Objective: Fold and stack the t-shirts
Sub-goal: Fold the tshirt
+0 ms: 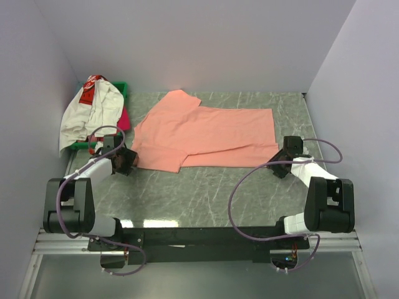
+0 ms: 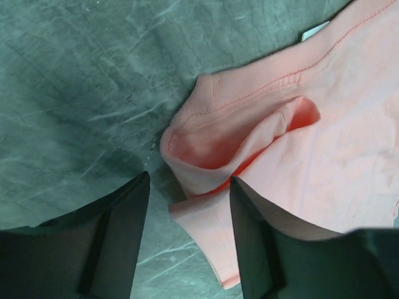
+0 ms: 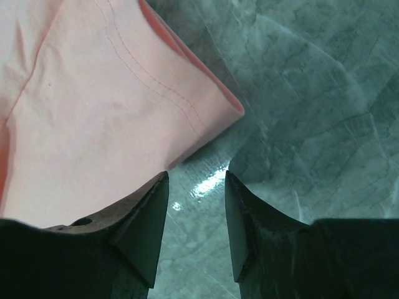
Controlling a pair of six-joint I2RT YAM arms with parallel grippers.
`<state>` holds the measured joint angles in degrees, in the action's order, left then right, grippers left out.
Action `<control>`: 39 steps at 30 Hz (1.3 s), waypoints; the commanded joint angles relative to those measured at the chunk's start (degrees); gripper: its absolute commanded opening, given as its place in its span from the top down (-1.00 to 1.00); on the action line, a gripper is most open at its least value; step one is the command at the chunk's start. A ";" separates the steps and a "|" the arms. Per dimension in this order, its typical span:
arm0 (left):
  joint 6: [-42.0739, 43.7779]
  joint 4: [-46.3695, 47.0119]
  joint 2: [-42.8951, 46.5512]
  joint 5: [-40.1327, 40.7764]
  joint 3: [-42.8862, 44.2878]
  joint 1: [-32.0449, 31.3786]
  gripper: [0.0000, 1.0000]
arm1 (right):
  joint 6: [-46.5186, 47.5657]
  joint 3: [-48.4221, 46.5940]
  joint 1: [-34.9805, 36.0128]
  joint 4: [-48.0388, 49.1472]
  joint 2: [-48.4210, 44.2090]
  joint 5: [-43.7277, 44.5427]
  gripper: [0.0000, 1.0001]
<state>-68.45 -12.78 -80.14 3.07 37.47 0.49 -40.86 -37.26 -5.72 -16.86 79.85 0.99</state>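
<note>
Green marble table (image 1: 206,193), pale walls. Salmon-pink t-shirt (image 1: 212,134) lies spread at middle. White t-shirt (image 1: 93,112) heaped on green tray (image 1: 120,86), far left. Left jaws spread at pink shirt's rumpled near-left corner; right jaws spread over bare table beside its near-right corner.

Salmon-pink t-shirt (image 1: 206,134) spread flat, partly folded, mid-bench (image 1: 206,199); white t-shirt (image 1: 90,115), red patch, crumpled over magenta t-shirt (image 1: 125,118), far left
</note>
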 commanded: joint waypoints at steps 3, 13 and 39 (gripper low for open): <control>-1.43 2.49 -0.89 0.71 2.16 -0.05 -0.12 | -1.06 -1.33 0.00 2.98 0.74 1.64 0.03; -0.47 3.63 -3.35 1.42 2.34 0.30 0.24 | -0.80 -2.29 -0.70 2.98 2.50 4.63 0.03; -1.51 -12.70 23.96 1.41 -11.10 0.21 0.99 | 3.42 5.42 -7.55 -7.30 -17.53 2.88 1.00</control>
<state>-69.08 -21.85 -60.20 2.85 27.99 0.49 -38.44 -33.98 -12.01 -21.71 66.30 3.11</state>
